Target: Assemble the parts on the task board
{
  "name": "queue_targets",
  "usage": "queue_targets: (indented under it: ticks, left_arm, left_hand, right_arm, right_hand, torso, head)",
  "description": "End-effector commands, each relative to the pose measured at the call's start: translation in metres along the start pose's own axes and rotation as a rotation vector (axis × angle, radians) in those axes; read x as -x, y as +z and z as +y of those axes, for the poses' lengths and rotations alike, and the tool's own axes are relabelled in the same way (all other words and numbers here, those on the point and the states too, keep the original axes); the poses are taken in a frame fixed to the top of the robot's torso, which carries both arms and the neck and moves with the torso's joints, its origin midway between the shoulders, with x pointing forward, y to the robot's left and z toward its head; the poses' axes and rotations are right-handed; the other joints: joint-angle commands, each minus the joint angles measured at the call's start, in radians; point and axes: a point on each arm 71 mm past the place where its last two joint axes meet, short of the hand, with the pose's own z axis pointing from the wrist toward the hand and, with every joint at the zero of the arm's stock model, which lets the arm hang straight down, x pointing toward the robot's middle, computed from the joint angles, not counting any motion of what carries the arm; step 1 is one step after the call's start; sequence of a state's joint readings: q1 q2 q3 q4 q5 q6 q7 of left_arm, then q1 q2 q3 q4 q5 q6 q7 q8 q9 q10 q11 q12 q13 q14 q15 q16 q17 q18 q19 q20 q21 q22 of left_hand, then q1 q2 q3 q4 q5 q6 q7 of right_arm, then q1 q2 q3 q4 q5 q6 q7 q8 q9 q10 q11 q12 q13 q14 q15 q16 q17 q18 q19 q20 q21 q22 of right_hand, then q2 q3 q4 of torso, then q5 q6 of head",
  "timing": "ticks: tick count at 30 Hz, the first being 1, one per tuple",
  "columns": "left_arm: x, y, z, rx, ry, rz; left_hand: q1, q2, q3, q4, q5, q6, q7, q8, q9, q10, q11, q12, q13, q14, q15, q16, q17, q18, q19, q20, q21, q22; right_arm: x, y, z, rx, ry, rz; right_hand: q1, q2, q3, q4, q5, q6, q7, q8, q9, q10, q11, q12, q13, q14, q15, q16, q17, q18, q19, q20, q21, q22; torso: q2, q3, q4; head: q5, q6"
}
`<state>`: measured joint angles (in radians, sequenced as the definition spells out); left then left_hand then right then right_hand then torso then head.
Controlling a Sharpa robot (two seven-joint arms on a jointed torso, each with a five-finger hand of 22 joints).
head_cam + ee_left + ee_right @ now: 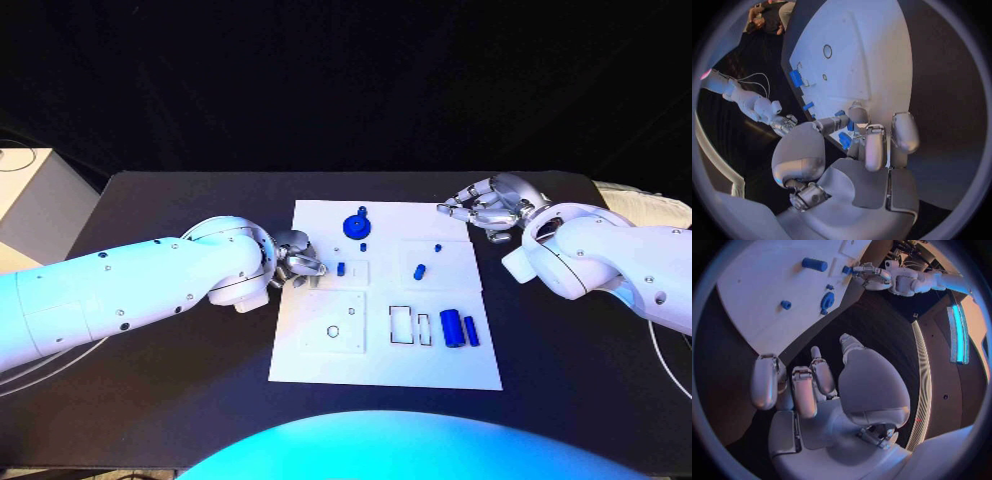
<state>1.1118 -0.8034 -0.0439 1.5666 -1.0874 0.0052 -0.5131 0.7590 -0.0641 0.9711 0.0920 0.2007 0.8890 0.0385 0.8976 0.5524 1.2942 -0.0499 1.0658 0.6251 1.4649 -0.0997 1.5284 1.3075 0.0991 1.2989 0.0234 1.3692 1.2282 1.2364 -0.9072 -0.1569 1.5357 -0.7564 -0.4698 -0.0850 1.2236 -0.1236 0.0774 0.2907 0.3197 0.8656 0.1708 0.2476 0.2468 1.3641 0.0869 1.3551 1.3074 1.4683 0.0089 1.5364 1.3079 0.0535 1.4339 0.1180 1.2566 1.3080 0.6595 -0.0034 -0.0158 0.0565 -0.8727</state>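
The white task board [325, 360] lies in the middle of the table. My left hand [296, 262] is at the board's left edge and hovers part open near a small blue part [342, 268], holding nothing; the left wrist view shows blue parts on the board beyond the fingertips. My right hand [488, 205] hovers beside the board's far right corner with fingers nearly shut, holding nothing. A round blue piece [356, 224] lies at the far edge, a blue peg [420, 270] in the middle, and two blue bars [460, 328] at the right.
Two narrow slots [411, 325] and a small hole [333, 331] sit in the board's near half. A tiny blue piece [362, 246] lies below the round one. A pale box [36, 205] stands off the table's left end. Black tabletop [173, 400] surrounds the board.
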Motion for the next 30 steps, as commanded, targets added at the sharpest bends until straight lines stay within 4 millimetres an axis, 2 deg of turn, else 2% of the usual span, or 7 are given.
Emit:
queue_targets:
  ticks: [1,21,30]
  left_arm:
    - [-0.0008,0.0007,0.0005,0.004,0.008,0.014]
    - [-0.0019,0.0024,0.0042,0.018,0.028,0.055]
    - [-0.0036,0.0027,0.0033,0.017,0.033,0.075]
  left_hand:
    - [-0.004,0.013,0.143,-0.148,0.006,0.025,-0.016,-0.005,-0.002,0.007,0.003,0.005,0.001,0.083,0.003,0.003,0.174,-0.011,-0.006,0.003,0.002,0.000]
    - [-0.044,0.034,0.117,-0.139,-0.002,0.039,-0.017,-0.018,-0.003,0.015,0.003,0.016,0.023,0.085,0.004,0.005,0.179,-0.011,-0.007,0.006,0.000,-0.001]
    - [-0.056,0.033,0.103,-0.139,-0.002,0.044,-0.018,-0.023,-0.004,0.017,0.003,0.019,0.031,0.085,0.004,0.007,0.182,-0.011,-0.008,0.008,-0.002,-0.003]
  right_arm:
    - [-0.0008,0.0000,0.0003,0.007,-0.002,0.007]
    - [-0.0006,-0.0003,0.0000,0.006,-0.002,0.007]
    - [-0.0007,-0.0002,-0.0001,0.006,-0.002,0.008]
  right_hand:
    - [-0.006,0.006,-0.007,-0.001,0.003,-0.006,0.000,0.004,-0.001,-0.002,0.001,0.005,0.047,0.079,0.005,-0.005,0.187,0.016,-0.006,-0.001,-0.005,0.085]
    - [-0.006,0.006,-0.007,-0.001,0.003,-0.006,0.000,0.004,-0.001,-0.002,0.001,0.005,0.047,0.079,0.005,-0.005,0.187,0.016,-0.006,-0.001,-0.005,0.085]
    - [-0.006,0.006,-0.007,-0.001,0.003,-0.006,0.000,0.004,-0.001,-0.002,0.001,0.005,0.047,0.079,0.005,-0.005,0.187,0.016,-0.006,-0.001,-0.005,0.085]
  torso:
    - [0.000,-0.0004,0.0002]
    - [0.000,-0.0003,0.0006]
    - [0.000,-0.0002,0.0006]
  head:
    - [0.000,0.000]
    - [-0.001,0.000]
    - [-0.002,0.000]
